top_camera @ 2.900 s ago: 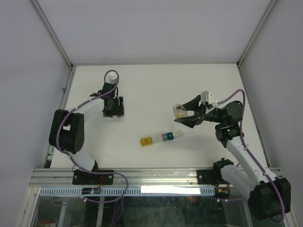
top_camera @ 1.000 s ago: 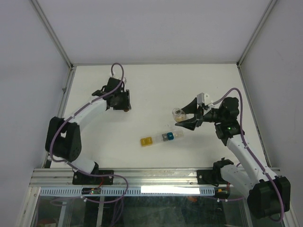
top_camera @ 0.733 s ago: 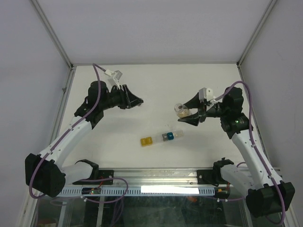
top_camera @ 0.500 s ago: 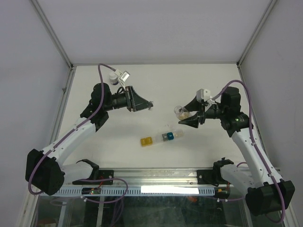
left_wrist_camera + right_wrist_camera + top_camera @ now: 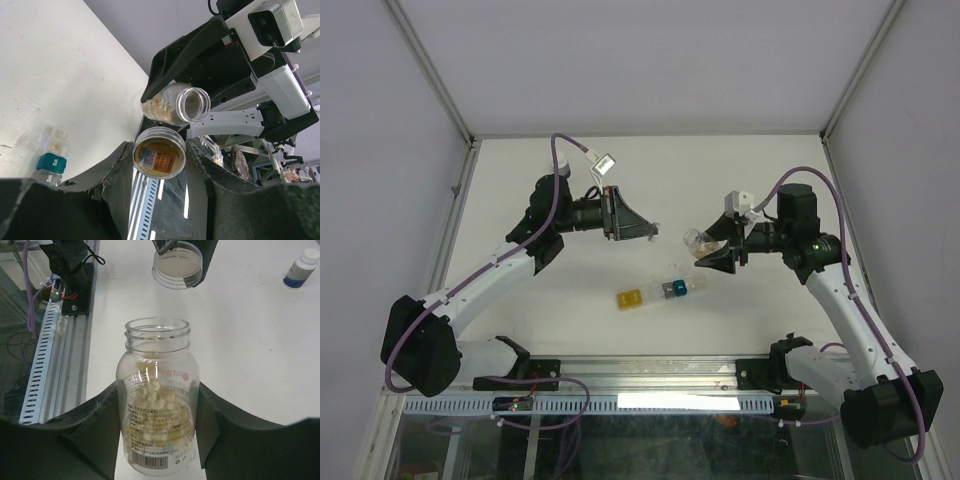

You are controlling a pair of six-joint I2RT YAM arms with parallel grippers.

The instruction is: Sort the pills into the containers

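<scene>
Swung inward, left pincer (image 5: pixel 648 232) holds seemingly a cap (image 5: pixel 159 159) near the vial (image 5: pixel 157 400).

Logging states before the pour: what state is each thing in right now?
vial: uncapped, pills inside, held by the right gripper.
cap: off the vial, gripped by the left gripper.
pillbox strip: lying apart from both grippers; lids open or shut, cannot tell.
white-capped bottle: capped, upright.
</scene>
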